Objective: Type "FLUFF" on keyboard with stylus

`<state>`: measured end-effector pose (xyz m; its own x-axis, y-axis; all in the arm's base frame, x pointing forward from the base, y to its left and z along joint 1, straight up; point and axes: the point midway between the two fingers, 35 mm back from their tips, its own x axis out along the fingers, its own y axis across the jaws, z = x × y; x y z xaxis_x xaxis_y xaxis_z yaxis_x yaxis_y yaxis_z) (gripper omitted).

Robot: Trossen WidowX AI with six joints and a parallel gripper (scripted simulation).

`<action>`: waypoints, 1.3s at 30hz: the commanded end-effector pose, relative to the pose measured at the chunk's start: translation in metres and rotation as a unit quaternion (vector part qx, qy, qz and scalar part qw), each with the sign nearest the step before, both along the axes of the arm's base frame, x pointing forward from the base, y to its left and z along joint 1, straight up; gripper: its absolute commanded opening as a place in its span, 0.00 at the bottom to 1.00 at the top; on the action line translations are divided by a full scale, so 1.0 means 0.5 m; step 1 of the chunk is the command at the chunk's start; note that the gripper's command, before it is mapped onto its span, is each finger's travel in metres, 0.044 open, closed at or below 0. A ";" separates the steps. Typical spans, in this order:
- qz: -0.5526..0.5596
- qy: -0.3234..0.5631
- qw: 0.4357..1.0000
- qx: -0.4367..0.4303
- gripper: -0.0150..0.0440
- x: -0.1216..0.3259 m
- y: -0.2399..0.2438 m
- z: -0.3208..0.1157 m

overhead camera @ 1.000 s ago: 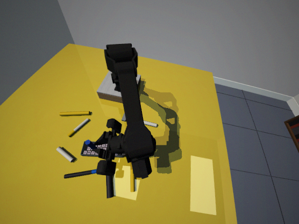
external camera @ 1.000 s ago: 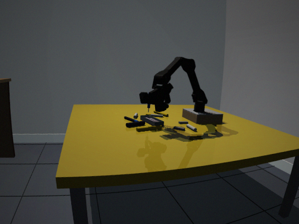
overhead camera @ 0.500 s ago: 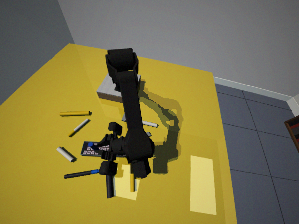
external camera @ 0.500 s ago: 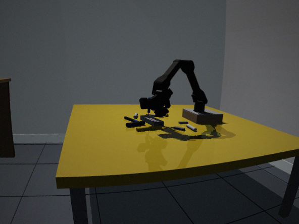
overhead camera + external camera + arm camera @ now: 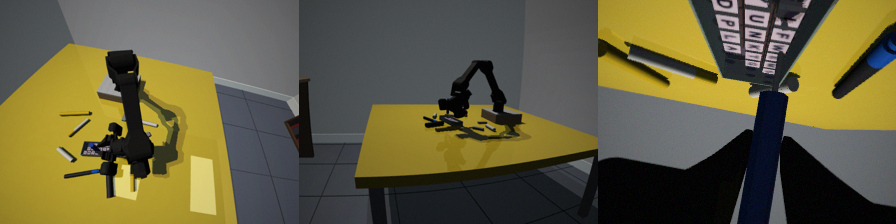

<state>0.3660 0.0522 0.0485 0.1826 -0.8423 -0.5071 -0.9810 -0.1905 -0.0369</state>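
Stylus gripped above the keyboard

Clamped on the dark-blue stylus (image 5: 91,145) (image 5: 447,111) (image 5: 765,157) with the gripper (image 5: 98,149) (image 5: 448,104) (image 5: 766,139). Shows a straight, faceted barrel and thin grey tip, aimed towards the dark keyboard (image 5: 86,144) (image 5: 451,121) (image 5: 709,37) with pale lettered keys; cannot tell whether touching. Near the keyboard, lie apart: a white rod (image 5: 65,154) (image 5: 435,115), a black pen with a blue band (image 5: 81,174) (image 5: 429,119) (image 5: 868,65), and a thick black rod (image 5: 109,186) (image 5: 434,124). Partly hidden from the top by the black arm (image 5: 132,108) (image 5: 469,73).
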 end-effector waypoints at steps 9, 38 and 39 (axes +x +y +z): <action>0.003 0.003 1.000 -0.003 0.39 0.000 -0.001 -0.011; 0.003 0.003 1.000 -0.003 0.39 0.001 -0.001 -0.031; 0.003 0.003 1.000 -0.003 0.39 0.001 -0.001 -0.032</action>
<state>0.3669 0.0525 0.0355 0.1844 -0.8419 -0.5071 -0.9808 -0.1908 -0.0398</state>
